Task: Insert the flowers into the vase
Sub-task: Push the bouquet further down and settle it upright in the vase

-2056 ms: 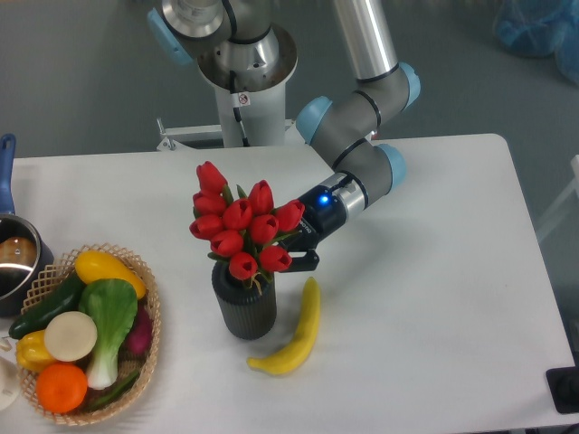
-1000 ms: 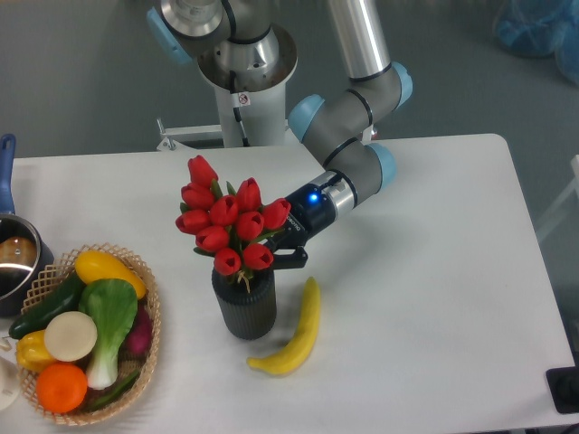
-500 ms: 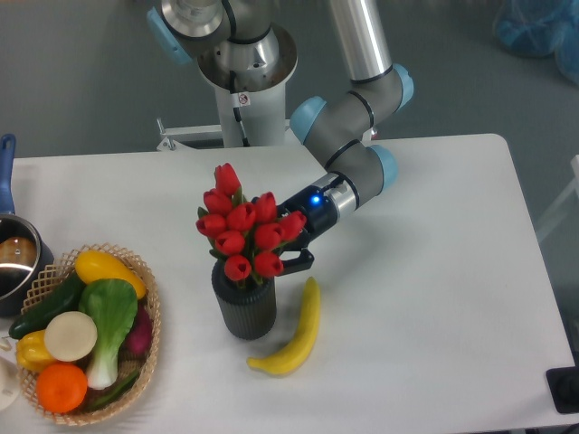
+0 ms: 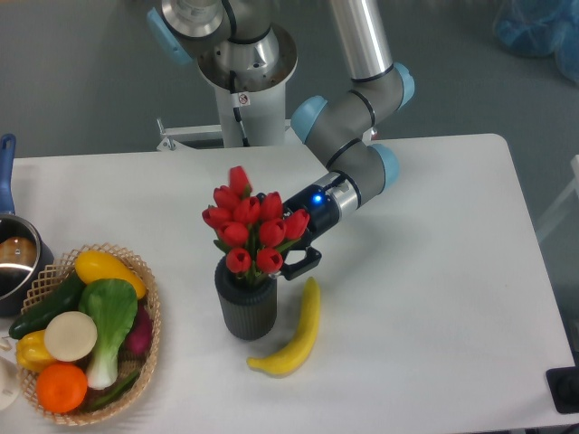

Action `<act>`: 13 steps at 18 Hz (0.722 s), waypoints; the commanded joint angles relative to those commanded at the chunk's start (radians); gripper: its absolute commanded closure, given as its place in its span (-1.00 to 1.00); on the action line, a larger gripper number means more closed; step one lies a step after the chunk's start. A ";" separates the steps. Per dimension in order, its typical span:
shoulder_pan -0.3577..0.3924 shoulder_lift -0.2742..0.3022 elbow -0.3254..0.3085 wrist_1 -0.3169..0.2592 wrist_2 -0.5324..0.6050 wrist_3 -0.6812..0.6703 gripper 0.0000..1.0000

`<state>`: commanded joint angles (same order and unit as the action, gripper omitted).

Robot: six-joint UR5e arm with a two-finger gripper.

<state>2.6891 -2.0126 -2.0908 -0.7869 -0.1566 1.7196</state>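
A white surface (image 4: 434, 298) stands on a grey floor. The red tulips (image 4: 253, 231) stand in the ribbed vase (image 4: 245, 306), their stems mostly hidden. The claw (image 4: 291, 258) sits just behind the buds; whether it grips cannot be told. Since half a second ago, the bunch has shifted slightly right.

Bright, even overhead light; the white bench (image 4: 434, 271) shows only soft, faint shadows, no glare, and slightly soft focus throughout.

The flowers (image 4: 251, 228) stand in the vase (image 4: 246, 308), banana (image 4: 295, 333) just right, basket (image 4: 145, 348) left.
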 joint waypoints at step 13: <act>0.040 0.083 -0.034 -0.002 0.134 -0.017 -0.99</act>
<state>2.7289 -1.9299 -2.1245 -0.7885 -0.0231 1.7027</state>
